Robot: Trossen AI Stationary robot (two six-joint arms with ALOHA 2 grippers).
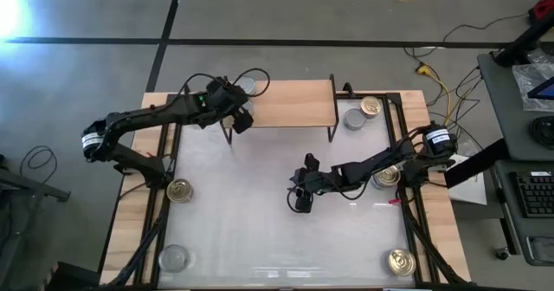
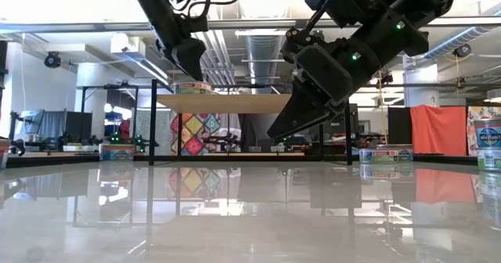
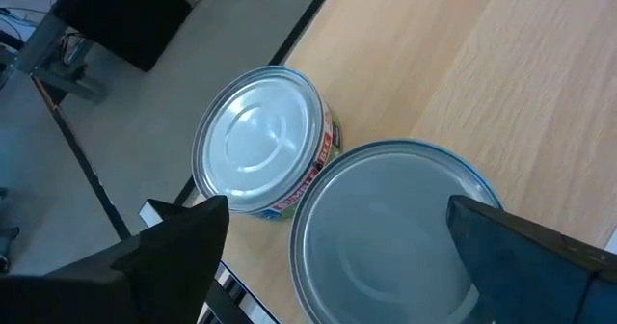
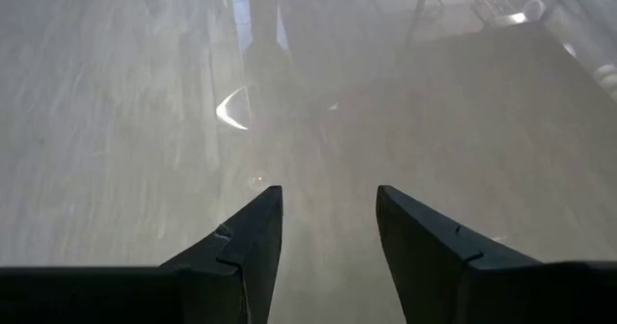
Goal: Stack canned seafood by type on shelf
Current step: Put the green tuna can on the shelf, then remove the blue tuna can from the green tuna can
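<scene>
The light-wood shelf [image 1: 294,105] stands at the table's far side. Two silver-topped cans sit on its left end. One [image 3: 260,136] is by the far left corner. The other [image 3: 386,237] is beside it and lies under my left gripper [image 3: 337,208], which is open. Its fingers stand over and to either side of this can, and a gap shows between one finger [image 3: 183,242] and the rim. In the low view the fingertips [image 2: 190,66] hang just above a can [image 2: 194,87]. My right gripper [image 4: 328,218] hovers partly open over the table's middle [image 1: 303,200], with nothing between its fingers.
A gold-topped can [image 1: 371,106] and a silver-topped one [image 1: 353,118] stand right of the shelf. More cans stand at the table's left [image 1: 179,190], near left [image 1: 174,258], near right [image 1: 401,261] and under the right arm [image 1: 385,177]. The shelf's black legs [image 1: 331,133] stand on the table.
</scene>
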